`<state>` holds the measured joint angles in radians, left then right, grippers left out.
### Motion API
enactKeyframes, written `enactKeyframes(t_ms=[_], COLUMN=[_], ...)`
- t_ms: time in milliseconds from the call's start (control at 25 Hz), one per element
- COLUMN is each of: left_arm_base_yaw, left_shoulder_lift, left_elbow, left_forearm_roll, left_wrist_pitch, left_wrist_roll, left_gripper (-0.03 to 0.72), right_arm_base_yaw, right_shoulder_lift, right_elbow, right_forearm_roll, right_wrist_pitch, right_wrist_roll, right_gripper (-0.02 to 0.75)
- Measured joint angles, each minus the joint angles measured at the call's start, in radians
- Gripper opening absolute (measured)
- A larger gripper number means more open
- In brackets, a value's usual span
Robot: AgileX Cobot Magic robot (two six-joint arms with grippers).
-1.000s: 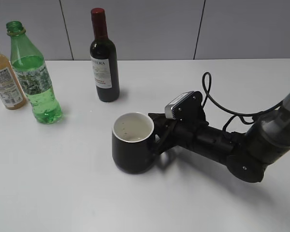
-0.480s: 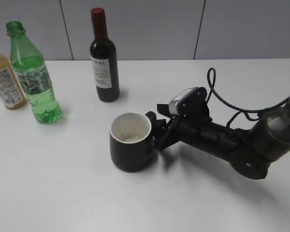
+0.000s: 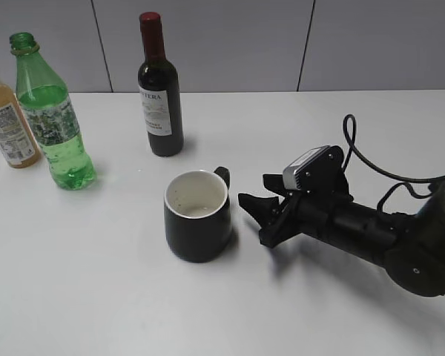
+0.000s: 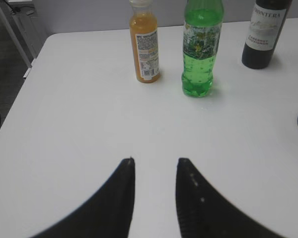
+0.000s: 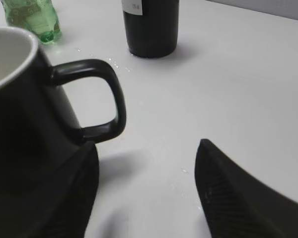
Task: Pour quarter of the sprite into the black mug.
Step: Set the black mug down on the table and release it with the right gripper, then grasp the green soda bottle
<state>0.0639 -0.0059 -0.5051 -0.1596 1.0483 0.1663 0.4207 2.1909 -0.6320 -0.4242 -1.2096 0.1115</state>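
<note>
The sprite (image 3: 50, 119), a capless green bottle with a patterned label, stands upright at the far left; it also shows in the left wrist view (image 4: 201, 47) and, only its base, in the right wrist view (image 5: 31, 16). The black mug (image 3: 197, 216) with white inside stands mid-table, handle (image 5: 97, 99) toward the back right. My right gripper (image 3: 256, 213) is open and empty, just right of the mug and apart from it. My left gripper (image 4: 155, 163) is open and empty over bare table, well short of the sprite; it does not show in the exterior view.
A dark wine bottle with a red top (image 3: 159, 93) stands behind the mug. An orange-drink bottle (image 3: 6, 119) stands left of the sprite. The white table's (image 3: 96, 297) left edge shows in the left wrist view (image 4: 25, 69). A black cable (image 3: 371, 167) trails from my right arm.
My right gripper has let go of the mug's handle and drawn back to the right. The mug has shifted slightly left and its handle now shows free.
</note>
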Motion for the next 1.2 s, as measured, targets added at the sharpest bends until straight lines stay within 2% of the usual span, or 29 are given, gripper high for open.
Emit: enactKeyframes(t_ms=[280, 520, 720, 960, 1080, 1200], left_arm_base_yaw=[0.0, 0.0, 0.0, 0.0, 0.0, 0.0], left_shoulder_lift=[0.0, 0.0, 0.0, 0.0, 0.0, 0.0], left_elbow=[0.0, 0.0, 0.0, 0.0, 0.0, 0.0], left_forearm_roll=[0.0, 0.0, 0.0, 0.0, 0.0, 0.0], left_wrist_pitch=[0.0, 0.0, 0.0, 0.0, 0.0, 0.0], left_wrist_roll=[0.0, 0.0, 0.0, 0.0, 0.0, 0.0], left_gripper=[0.228, 0.232, 0.235, 0.237, 0.237, 0.237], right_arm_base_yaw=[-0.058, -0.073, -0.073, -0.073, -0.074, -0.079], right_shoulder_lift=[-0.1, -0.256, -0.329, -0.331, -0.347, -0.37], right_elbow=[0.088, 0.109, 0.108, 0.045, -0.021, -0.135], right_forearm_roll=[0.021, 0.185, 0.302, 0.492, 0.521, 0.526], right_wrist_pitch=[0.0, 0.0, 0.095, 0.327, 0.541, 0.822], right_wrist_roll=[-0.016, -0.001, -0.073, -0.099, -0.102, -0.111], right_gripper=[0.468, 0.467, 0.467, 0.467, 0.467, 0.467])
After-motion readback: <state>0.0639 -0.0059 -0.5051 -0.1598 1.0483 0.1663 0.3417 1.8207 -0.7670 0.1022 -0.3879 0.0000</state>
